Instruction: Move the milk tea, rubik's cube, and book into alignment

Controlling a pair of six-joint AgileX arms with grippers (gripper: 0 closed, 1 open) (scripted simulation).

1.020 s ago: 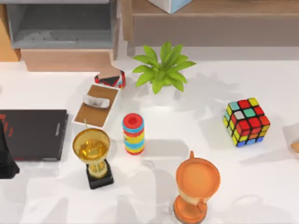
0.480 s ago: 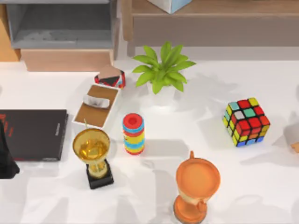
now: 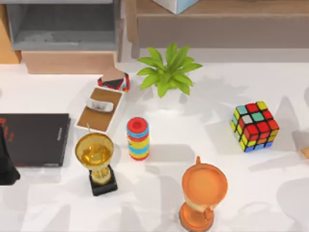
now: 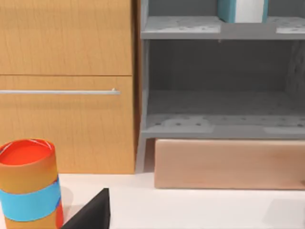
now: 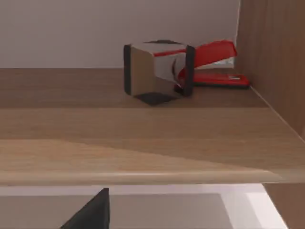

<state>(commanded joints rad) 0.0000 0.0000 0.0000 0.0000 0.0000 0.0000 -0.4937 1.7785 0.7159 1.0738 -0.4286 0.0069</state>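
Observation:
The rubik's cube (image 3: 255, 126) stands on the white table at the right, with nothing touching it. An orange trophy cup stands at the front centre. A teal and white corner of a box (image 3: 175, 4) shows on the wooden shelf at the back, and a teal and white box appears on an upper shelf in the left wrist view. My left arm (image 3: 6, 162) is parked at the table's left edge. A black part of each gripper shows low in its own wrist view.
A potted plant (image 3: 167, 72), a striped cylinder (image 3: 138, 138), a gold trophy (image 3: 96, 159), an open box (image 3: 100, 109) and the thin black book (image 3: 34, 139) stand on the left and middle. A grey shelf unit (image 3: 63, 24) lines the back. A red stapler (image 5: 215, 67) lies on a wooden shelf.
Nothing on the table has moved. Only the shadows along the table's right side have shifted.

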